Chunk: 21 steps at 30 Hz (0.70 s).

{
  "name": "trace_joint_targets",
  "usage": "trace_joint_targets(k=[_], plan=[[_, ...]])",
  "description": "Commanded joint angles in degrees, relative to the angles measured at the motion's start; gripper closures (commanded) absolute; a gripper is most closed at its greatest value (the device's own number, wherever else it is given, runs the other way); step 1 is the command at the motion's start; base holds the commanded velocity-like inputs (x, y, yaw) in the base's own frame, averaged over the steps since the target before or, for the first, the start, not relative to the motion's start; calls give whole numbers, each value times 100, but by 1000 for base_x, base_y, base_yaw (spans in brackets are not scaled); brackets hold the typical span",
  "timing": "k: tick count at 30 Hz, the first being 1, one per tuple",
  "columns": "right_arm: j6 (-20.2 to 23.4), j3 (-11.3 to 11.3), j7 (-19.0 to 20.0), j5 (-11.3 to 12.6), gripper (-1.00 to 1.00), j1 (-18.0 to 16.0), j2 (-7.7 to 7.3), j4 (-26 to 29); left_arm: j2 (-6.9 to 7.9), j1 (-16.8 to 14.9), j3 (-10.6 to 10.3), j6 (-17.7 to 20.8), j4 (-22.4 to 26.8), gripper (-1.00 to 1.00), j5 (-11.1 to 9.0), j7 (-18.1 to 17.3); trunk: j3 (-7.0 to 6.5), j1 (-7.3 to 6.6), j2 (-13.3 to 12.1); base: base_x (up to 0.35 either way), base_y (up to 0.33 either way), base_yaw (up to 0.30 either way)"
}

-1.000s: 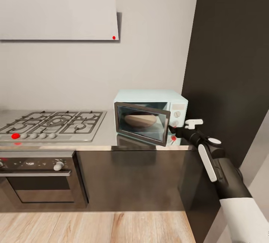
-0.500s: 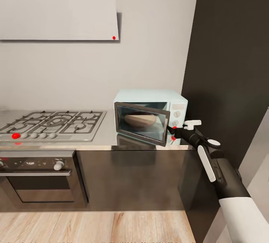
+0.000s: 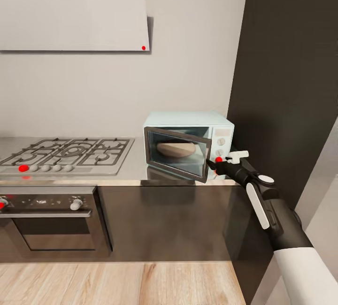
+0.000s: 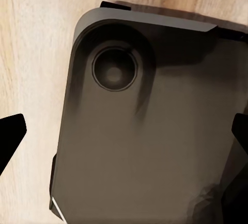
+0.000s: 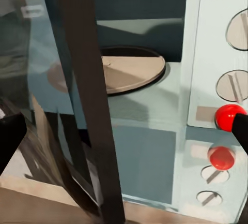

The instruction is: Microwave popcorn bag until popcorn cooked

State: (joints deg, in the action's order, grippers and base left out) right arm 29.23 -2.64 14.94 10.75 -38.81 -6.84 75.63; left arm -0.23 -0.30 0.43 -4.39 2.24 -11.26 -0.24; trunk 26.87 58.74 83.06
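Note:
The pale mint-blue microwave (image 3: 188, 119) stands on the grey countertop (image 3: 134, 170) with its dark glass door (image 3: 176, 155) swung partly open from its left side. Inside lies a tan round turntable (image 3: 176, 149), also seen as the turntable (image 5: 129, 71) in the right wrist view. My right gripper (image 3: 213, 162) is open at the door's free edge, just in front of the white knob panel (image 3: 220, 143). In the right wrist view the door frame (image 5: 88, 105) stands between the spread fingers of the gripper (image 5: 124, 141). The popcorn bag is out of view. My left gripper (image 4: 124, 141) is open and holds nothing.
A steel gas hob (image 3: 65, 152) lies left of the microwave, with a black oven (image 3: 51, 220) below it and a white hood (image 3: 75, 21) above. A tall black cabinet (image 3: 286, 84) rises right of the microwave. The left wrist looks down on the robot's dark base (image 4: 144, 131) over wooden floor (image 4: 31, 53).
My right gripper and the door's free edge have shifted slightly to the left. The whole head view has also moved a little.

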Motion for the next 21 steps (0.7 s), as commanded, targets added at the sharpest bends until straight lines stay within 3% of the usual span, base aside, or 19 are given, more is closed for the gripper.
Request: trace_joint_targets(k=[1,7,10,13,17,21], plan=[[30,-1,10,16,-100,-4,-3,5,-1,-2,1,-18,-4,-100,-34,-2,6,0,3,0,0,0],[24,91,-66,0,-100,-4,-35,-8,-1,-5,1,-18,-4,-100,-34,-2,6,0,3,0,0,0],[27,441,-150,2,-100,-4,-58,-13,0,-3,4,-18,-4,-100,-34,-2,6,0,3,0,0,0],[-7,623,-366,-2,-100,-4,-73,-137,-1,-5,2,-18,-4,-100,-34,-2,6,0,3,0,0,0],[-718,611,-641,-17,-100,-4,-45,-753,4,-2,2,-18,-4,-100,-34,-2,6,0,3,0,0,0],[-881,600,-665,-25,-100,-4,-13,-1016,4,-1,1,-18,-4,-100,-34,-2,6,0,3,76,0,0]])
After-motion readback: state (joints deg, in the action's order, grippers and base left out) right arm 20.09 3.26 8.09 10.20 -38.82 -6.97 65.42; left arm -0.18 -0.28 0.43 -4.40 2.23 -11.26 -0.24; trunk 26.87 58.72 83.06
